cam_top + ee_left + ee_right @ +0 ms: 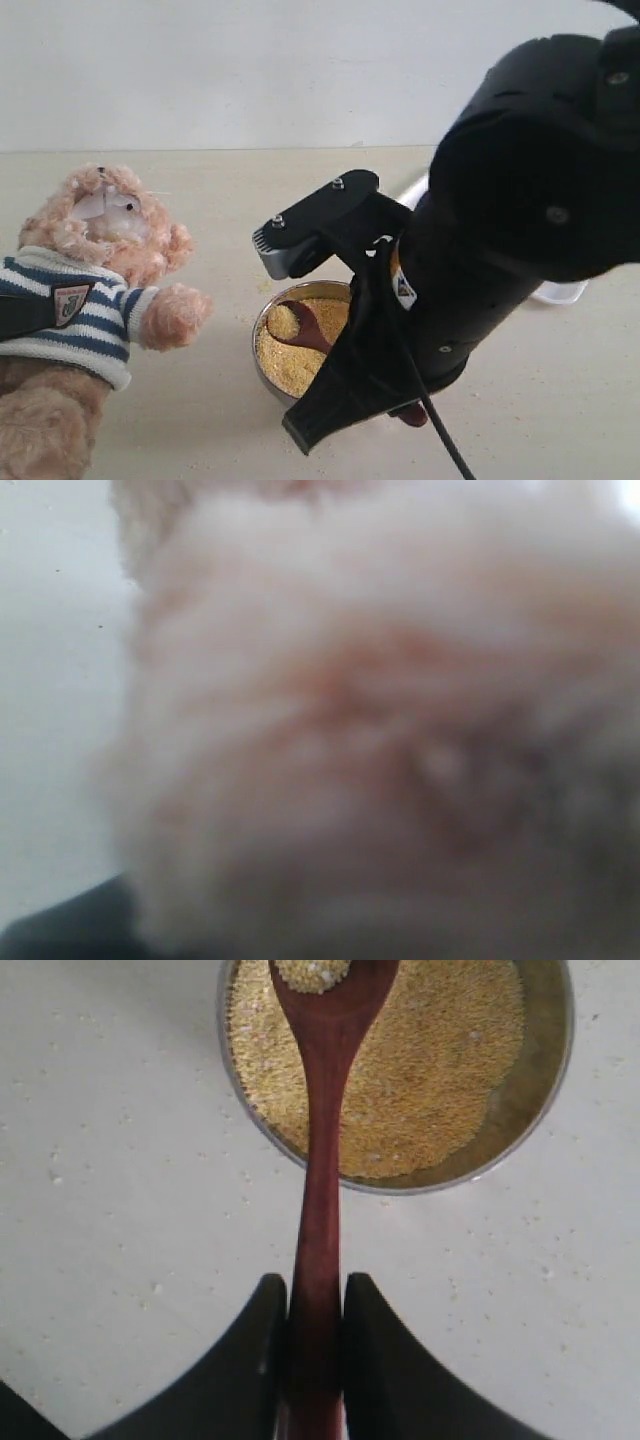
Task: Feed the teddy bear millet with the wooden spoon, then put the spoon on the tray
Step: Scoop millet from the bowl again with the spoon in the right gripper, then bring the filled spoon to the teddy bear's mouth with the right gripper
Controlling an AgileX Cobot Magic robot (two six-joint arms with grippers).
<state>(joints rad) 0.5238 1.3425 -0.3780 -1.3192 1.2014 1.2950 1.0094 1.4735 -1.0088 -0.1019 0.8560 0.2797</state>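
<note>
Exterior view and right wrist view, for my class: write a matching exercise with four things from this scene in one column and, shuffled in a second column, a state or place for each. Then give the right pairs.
Column A
1. wooden spoon
2. steel bowl
3. teddy bear
4. right tool

Column B
a. wears a striped shirt
b. filled with millet
c. shut on a dark handle
d. carries a small heap of grains

Pairs: 1-d, 2-b, 3-a, 4-c
</note>
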